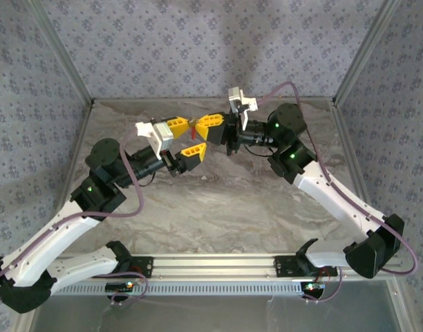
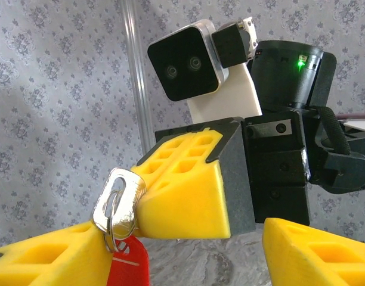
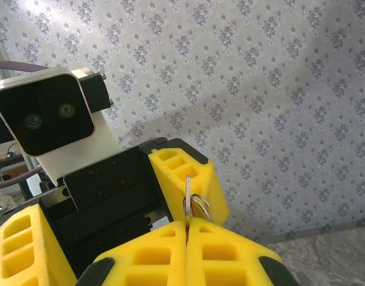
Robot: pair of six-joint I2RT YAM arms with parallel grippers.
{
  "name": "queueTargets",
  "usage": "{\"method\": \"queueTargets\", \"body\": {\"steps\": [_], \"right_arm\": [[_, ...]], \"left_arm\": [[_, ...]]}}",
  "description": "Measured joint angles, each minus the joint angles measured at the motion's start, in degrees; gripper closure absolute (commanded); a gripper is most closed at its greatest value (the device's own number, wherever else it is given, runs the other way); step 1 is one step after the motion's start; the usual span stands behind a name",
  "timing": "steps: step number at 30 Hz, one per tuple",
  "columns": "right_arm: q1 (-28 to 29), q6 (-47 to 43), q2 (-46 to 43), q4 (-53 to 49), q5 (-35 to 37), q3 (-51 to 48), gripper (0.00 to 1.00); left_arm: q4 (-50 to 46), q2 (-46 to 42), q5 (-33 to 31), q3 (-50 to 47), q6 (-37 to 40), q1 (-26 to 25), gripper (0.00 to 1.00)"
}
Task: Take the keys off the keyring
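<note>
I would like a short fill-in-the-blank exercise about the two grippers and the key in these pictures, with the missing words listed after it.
1. The right gripper is ____ on the silver key.
2. A small ____ keyring tag hangs below the key.
3. The left gripper has its jaws ____, with one finger on each side of the right gripper's tips.
Missing words: shut; red; open.
</note>
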Motion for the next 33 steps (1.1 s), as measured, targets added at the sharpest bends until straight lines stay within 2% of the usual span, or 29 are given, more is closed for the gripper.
{"method": "queueTargets", "body": {"steps": [14,26,33], "right_arm": [[0.3,-3.2,-1.6,-3.9,3.2,0.0,1.00],[-0.2,-3.4,-1.8,-4.2,5.8,0.0,1.00],[-0.2,-3.6,-1.9,-4.2,5.7,-0.3,1.00]], "left_arm": [[-0.1,-0.3,-4.4,-0.1,0.0,-2.1,0.30],[0.0,-3.4,-5.3,-1.3,0.0,-2.1,0.30],[-0.1,-3.3,-5.1,-1.8,-1.0,-2.1,0.25]]}}
